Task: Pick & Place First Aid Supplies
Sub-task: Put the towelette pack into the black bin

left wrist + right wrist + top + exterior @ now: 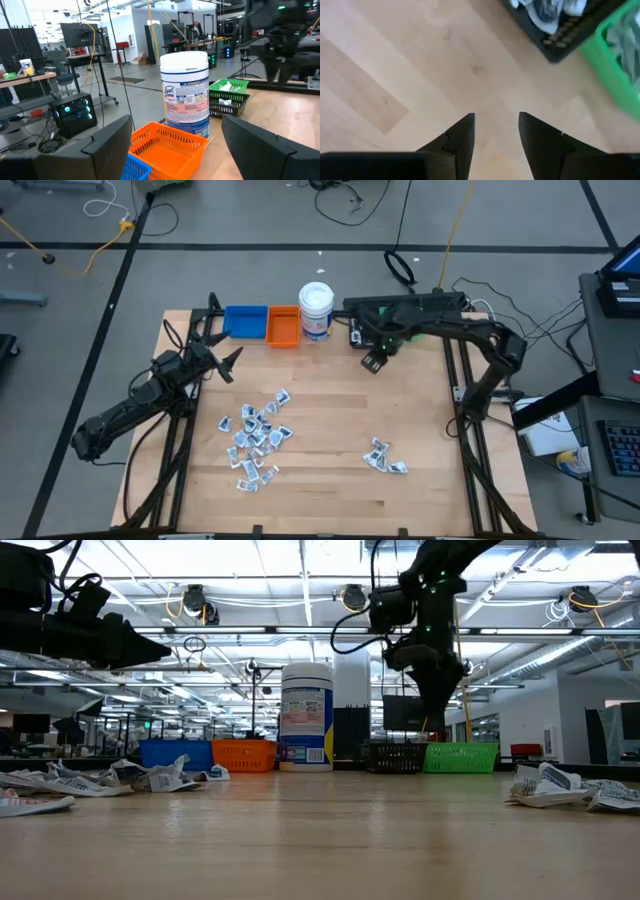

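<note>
The first aid packets (255, 437), small white and light-blue wrapped pieces, lie scattered flat on the wood at the table's left middle. A smaller heap (384, 459) lies nearer the right. In the low view both groups show, the left packets (70, 780) and the right packets (560, 787). My left gripper (226, 363) hovers open above the table, between the left pile and the blue bin, holding nothing (175, 145). My right gripper (373, 363) hangs open over bare wood just in front of the black and green bins (496, 127), also empty.
Along the far edge stand a blue bin (245, 321), an orange bin (283, 327), a white jar with a blue label (316, 310), then a black bin (555, 25) and a green bin (620, 55), both with packets inside. Bare wood lies between the two packet groups.
</note>
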Motion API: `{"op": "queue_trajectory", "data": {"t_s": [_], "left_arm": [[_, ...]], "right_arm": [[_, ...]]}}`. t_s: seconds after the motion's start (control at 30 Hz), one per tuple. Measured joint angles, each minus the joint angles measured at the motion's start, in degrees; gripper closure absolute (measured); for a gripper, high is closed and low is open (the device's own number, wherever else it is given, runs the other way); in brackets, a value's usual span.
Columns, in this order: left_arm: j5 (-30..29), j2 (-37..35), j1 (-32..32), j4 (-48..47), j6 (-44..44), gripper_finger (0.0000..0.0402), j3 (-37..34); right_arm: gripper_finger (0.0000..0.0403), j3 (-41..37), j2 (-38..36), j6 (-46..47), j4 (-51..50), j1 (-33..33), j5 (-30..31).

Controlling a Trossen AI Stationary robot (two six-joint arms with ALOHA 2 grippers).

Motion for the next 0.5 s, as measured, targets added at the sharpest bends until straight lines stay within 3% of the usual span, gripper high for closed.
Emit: {"op": "queue_trajectory", "data": {"t_s": [0.5], "left_arm": [[0.0, -0.01, -0.02, 0.01, 0.0, 0.0092, 0.0]], "right_arm": [[0.0248, -10.2, -5.88, 30.61, -0.06, 19.86, 0.39]]}}
